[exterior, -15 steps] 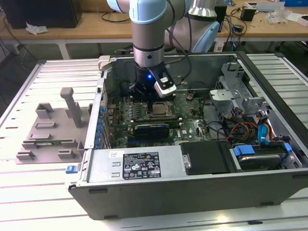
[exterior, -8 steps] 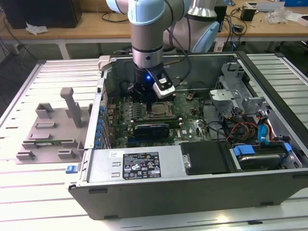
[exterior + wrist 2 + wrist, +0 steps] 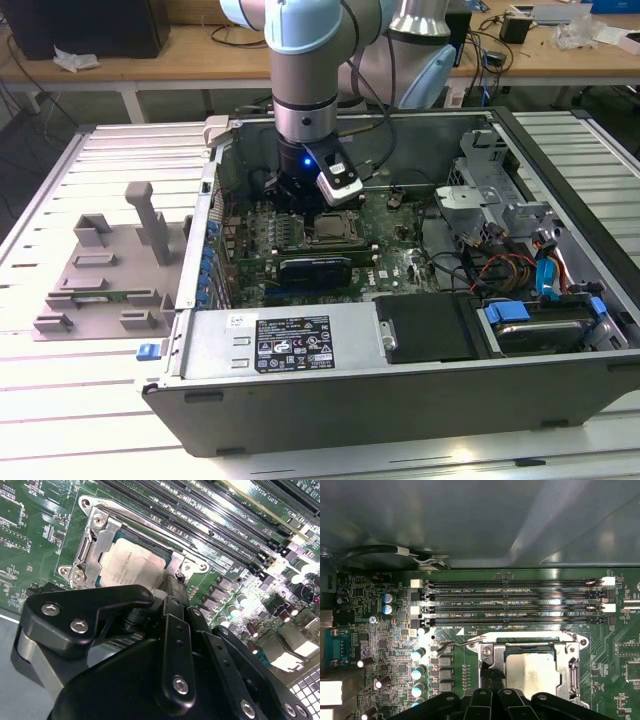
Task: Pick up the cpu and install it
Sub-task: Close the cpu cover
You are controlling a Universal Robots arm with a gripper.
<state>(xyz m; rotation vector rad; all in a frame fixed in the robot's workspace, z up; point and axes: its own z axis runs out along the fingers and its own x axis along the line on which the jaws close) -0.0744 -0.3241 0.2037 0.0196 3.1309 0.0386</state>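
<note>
Hold the claw [image 3: 491, 674], pinched narrow and empty, steady at the socket frame [image 3: 95, 535] edge. Check for the cpu [image 3: 131, 569] seated flat inside that frame on the motherboard [image 3: 380, 645], corners level; avoid nudging it askew.

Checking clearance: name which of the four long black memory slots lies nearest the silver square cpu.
The long black slot right beside the metal socket frame; the other three lie beyond it.

Overhead room light is bright and even, throwing glare on the table [image 3: 480, 458] near the case [image 3: 400, 400], glints on the cpu [image 3: 131, 566] and socket frame [image 3: 97, 537], case interior shadowed.
</note>
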